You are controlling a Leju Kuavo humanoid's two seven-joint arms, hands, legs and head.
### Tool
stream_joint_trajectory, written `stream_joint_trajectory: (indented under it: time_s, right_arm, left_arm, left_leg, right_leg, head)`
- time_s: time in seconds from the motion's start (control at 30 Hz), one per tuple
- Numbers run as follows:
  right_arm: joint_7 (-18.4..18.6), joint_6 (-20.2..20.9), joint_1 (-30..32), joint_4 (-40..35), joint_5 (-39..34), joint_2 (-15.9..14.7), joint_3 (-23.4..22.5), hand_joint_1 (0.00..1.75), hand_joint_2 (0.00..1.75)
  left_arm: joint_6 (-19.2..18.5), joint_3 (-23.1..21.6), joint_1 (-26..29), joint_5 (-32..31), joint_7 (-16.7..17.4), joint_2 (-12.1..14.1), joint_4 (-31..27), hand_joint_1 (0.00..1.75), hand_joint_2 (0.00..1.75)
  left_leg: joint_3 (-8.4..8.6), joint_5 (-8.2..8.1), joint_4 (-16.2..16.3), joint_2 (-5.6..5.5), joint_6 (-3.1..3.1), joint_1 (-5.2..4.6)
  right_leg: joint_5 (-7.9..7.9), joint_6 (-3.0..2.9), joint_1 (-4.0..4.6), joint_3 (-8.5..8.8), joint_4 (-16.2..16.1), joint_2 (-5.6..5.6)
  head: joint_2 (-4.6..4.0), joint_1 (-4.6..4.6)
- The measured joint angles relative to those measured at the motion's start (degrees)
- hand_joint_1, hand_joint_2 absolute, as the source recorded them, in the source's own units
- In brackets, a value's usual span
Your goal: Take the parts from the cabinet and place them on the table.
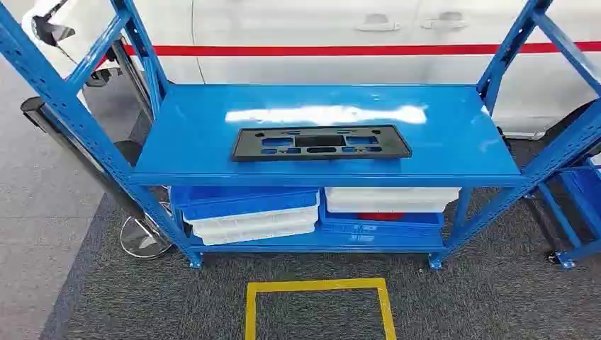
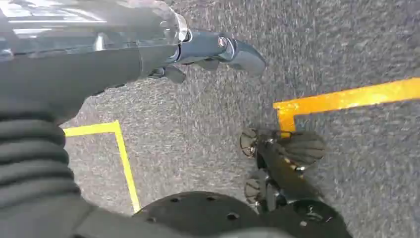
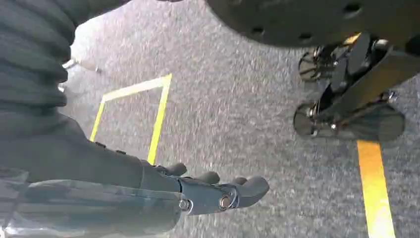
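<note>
Yellow floor square (image 1: 318, 309) nearest, grey carpet (image 1: 489, 297) between it and the blue rack (image 1: 184, 131).

Both arms hang over carpet: left hand (image 2: 208, 52) and right hand (image 3: 213, 191) hold nothing, fingers loosely extended and apart. Beyond the tape, the rack's lower shelf carries blue and white trays (image 1: 248, 212). Black flat part (image 1: 320, 142) lies mid-shelf on top, bare blue surface all round it, nearer the front edge. White vehicle (image 1: 340, 35) stands behind.

blue shelf (image 1: 212, 152) | top: black part (image 1: 320, 142) lying flat
</note>
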Motion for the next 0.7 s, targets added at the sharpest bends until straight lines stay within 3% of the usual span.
stream_joint_trajectory:
  time_s: [0.3,0.33,0.37,0.53,0.7]
  right_arm:
    - [1.48,-3.69,-2.07,1.68,-13.91,0.28,11.99,0.00,1.75]
    - [1.55,-4.07,-2.33,1.90,-15.15,0.28,13.14,0.00,1.75]
    - [1.66,-4.52,-2.59,2.16,-16.66,0.28,14.54,0.00,0.00]
    - [1.27,-6.55,-3.95,3.60,-24.66,0.31,21.28,0.00,0.00]
    - [-2.32,-7.80,-6.10,4.92,-32.24,-0.26,26.38,0.00,0.00]
  left_arm:
    - [4.69,-1.40,-1.62,4.21,-0.61,0.00,0.68,0.00,1.75]
    - [5.07,-1.57,-1.80,4.79,-0.81,0.00,0.77,0.00,0.00]
    - [5.51,-1.77,-1.99,5.16,-1.05,0.00,0.92,0.00,0.00]
    - [7.47,-2.29,-2.97,8.06,-2.93,0.00,1.97,0.00,0.00]
    - [8.76,-2.49,-3.94,10.27,-4.81,-0.02,3.10,0.00,0.00]
  left_leg:
    - [-0.01,0.00,0.00,0.00,0.00,0.00]
    - [-0.02,0.00,0.00,0.00,0.00,0.00]
    - [-0.01,0.00,0.00,0.00,0.00,0.00]
    - [-0.01,0.00,0.00,0.00,0.00,0.00]
    - [-0.01,0.01,0.00,0.00,0.00,0.00]
  right_leg:
    - [0.00,0.00,0.00,0.06,0.01,0.00]
    - [0.00,0.00,0.00,0.06,0.01,0.00]
    - [0.00,0.00,0.00,0.06,0.01,0.00]
    - [0.00,0.00,0.00,0.06,0.01,0.00]
    - [0.01,0.00,0.00,0.06,0.01,0.01]
  head:
    - [0.00,0.00]
    - [0.00,0.00]
    - [-0.02,0.00]
    - [0.00,0.00]
    - [0.00,0.00]
